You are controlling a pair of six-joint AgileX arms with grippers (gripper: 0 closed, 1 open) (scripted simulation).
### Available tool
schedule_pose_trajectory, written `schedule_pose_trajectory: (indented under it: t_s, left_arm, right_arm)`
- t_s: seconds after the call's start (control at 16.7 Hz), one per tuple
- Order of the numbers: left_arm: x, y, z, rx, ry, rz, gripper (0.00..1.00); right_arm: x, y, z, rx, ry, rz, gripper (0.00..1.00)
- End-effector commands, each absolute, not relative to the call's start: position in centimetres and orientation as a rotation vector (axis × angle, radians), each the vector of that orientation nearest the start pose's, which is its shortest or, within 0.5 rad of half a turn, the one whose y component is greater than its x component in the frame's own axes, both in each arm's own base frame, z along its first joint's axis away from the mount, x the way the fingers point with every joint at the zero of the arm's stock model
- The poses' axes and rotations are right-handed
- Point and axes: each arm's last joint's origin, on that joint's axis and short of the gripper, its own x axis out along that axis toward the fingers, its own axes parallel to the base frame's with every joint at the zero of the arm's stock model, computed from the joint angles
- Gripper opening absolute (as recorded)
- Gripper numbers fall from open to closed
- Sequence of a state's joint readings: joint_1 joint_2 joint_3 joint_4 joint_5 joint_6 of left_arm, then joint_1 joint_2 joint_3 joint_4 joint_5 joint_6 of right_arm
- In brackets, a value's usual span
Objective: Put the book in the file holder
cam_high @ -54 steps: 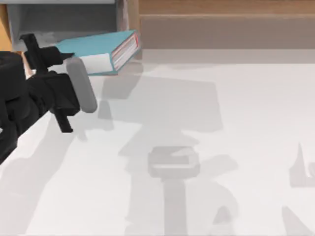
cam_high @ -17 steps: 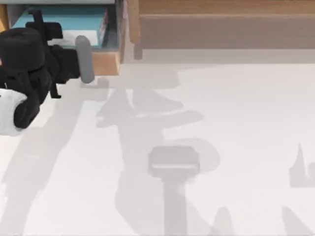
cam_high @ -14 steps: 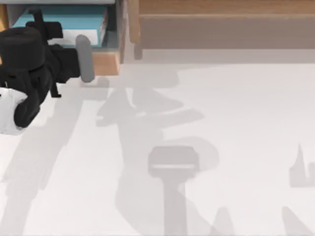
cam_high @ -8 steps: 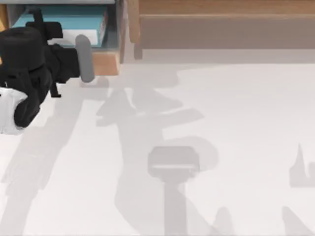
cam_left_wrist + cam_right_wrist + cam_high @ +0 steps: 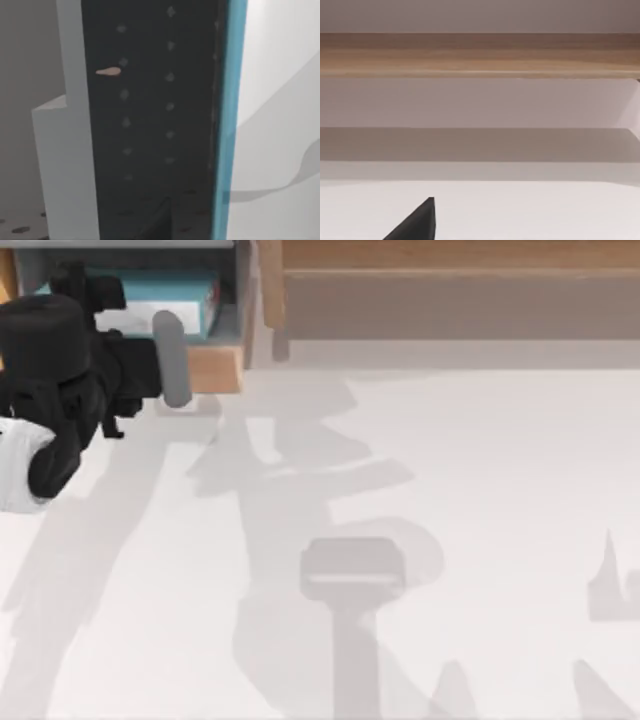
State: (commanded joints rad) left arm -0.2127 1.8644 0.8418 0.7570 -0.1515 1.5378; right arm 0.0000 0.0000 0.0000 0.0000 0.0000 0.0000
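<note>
The teal book (image 5: pixel 165 288) lies inside the grey file holder (image 5: pixel 215 368) at the table's far left corner, behind the holder's light wood front lip. My left gripper (image 5: pixel 95 340) reaches over that lip with its jaws open around the book's near end. In the left wrist view the book's dark dotted face stands right beside its teal cover edge (image 5: pixel 227 125). A black fingertip (image 5: pixel 420 222) of my right gripper pokes into the right wrist view, above the bare table.
A long brown wooden shelf (image 5: pixel 450 290) runs along the back edge to the right of the holder, and also crosses the right wrist view (image 5: pixel 480 55). The white table (image 5: pixel 450 490) carries only arm shadows.
The book has gone from the holder's mouth to inside it. In the last half second it shifted slightly within the holder while my left arm stayed almost still.
</note>
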Motion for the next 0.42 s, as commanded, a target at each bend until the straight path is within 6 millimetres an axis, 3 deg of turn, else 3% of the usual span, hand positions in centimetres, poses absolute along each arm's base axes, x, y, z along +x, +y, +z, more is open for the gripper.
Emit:
schedule_pose_trajectory:
  t_s: [0.12, 0.42]
  left_arm:
    - [36.87, -7.23, 14.82, 1.563, 0.178, -0.237, 1.00]
    - [36.87, -7.23, 14.82, 1.563, 0.178, -0.237, 1.00]
  right_arm:
    - [10.57, -0.12, 16.00, 0.000, 0.000, 0.000, 1.00]
    - [10.57, -0.12, 16.00, 0.000, 0.000, 0.000, 1.00]
